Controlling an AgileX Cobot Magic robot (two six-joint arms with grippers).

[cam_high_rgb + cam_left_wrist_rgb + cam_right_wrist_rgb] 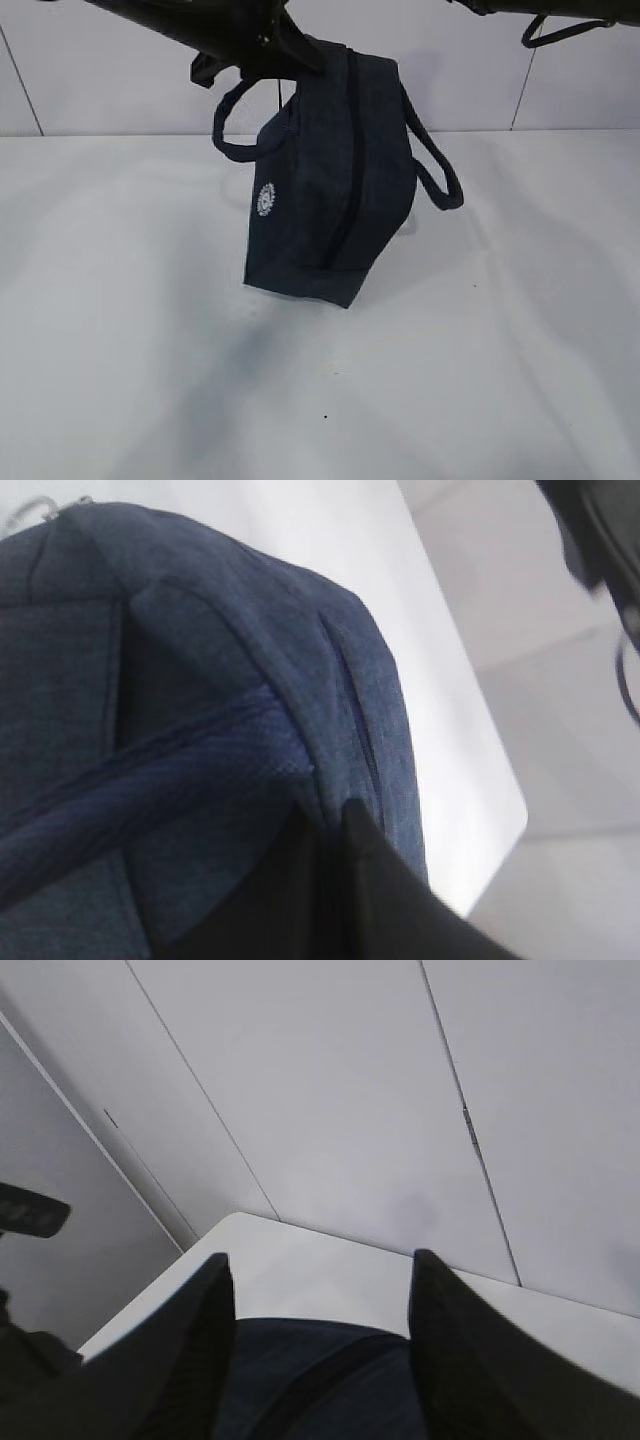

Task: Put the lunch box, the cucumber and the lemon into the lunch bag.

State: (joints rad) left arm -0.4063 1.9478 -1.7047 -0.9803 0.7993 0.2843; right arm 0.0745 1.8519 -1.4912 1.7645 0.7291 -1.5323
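Lunch bag (330,190) hangs clenched in the left claw (330,820); right claw (320,1290) spread wide above it, holding nothing.

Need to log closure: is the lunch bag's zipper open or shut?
Shut: the lunch bag shows an unbroken closed zipper line, no gap.
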